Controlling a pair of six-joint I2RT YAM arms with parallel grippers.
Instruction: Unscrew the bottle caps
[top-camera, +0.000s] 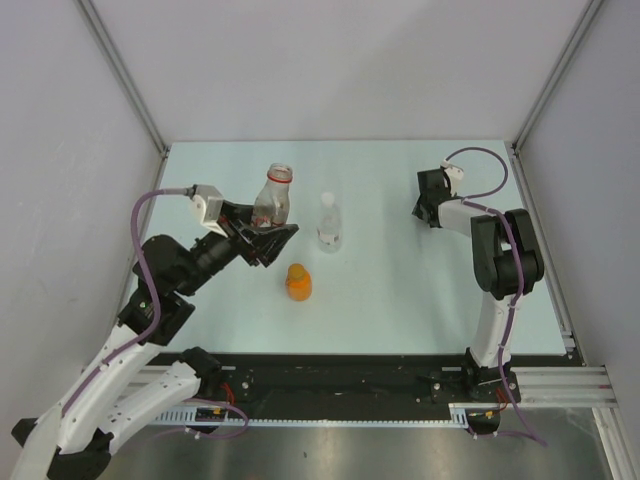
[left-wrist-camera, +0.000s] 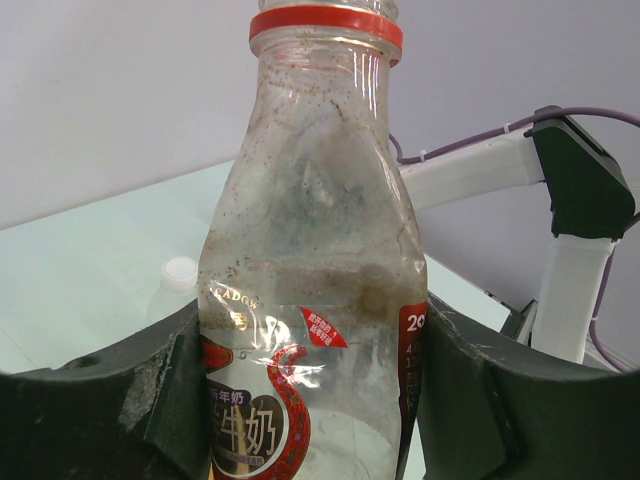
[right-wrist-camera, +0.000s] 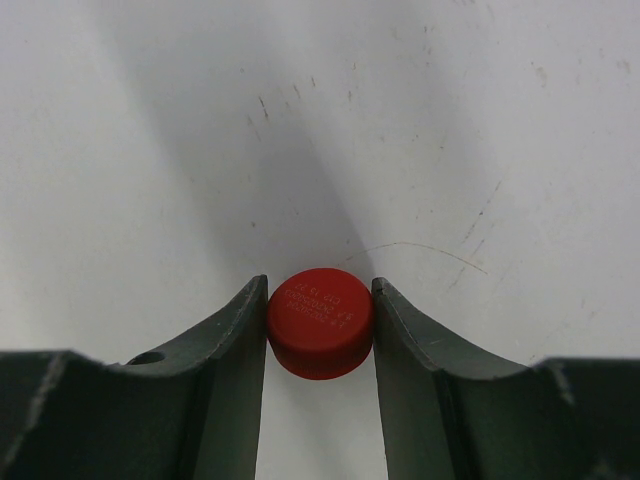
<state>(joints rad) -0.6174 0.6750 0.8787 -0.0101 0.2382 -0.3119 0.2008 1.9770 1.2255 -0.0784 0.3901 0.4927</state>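
Observation:
My left gripper (top-camera: 262, 235) is shut on the clear bottle with the red neck ring (top-camera: 272, 197), holding it tilted over the table's left middle. In the left wrist view the bottle (left-wrist-camera: 310, 250) fills the space between the fingers, which press its labelled sides, and its neck is open. My right gripper (top-camera: 428, 200) at the far right is shut on the red cap (right-wrist-camera: 320, 322), pinched by both fingers just over the table. The squat orange bottle (top-camera: 298, 282) and the clear bottle with a pale label (top-camera: 329, 225) stand capped; the white cap (left-wrist-camera: 180, 272) shows behind the held bottle.
The pale green table (top-camera: 400, 300) is walled in by white panels on the left, back and right. The right arm's body (top-camera: 505, 255) stands near the right edge. A black rail (top-camera: 340, 375) runs along the near edge.

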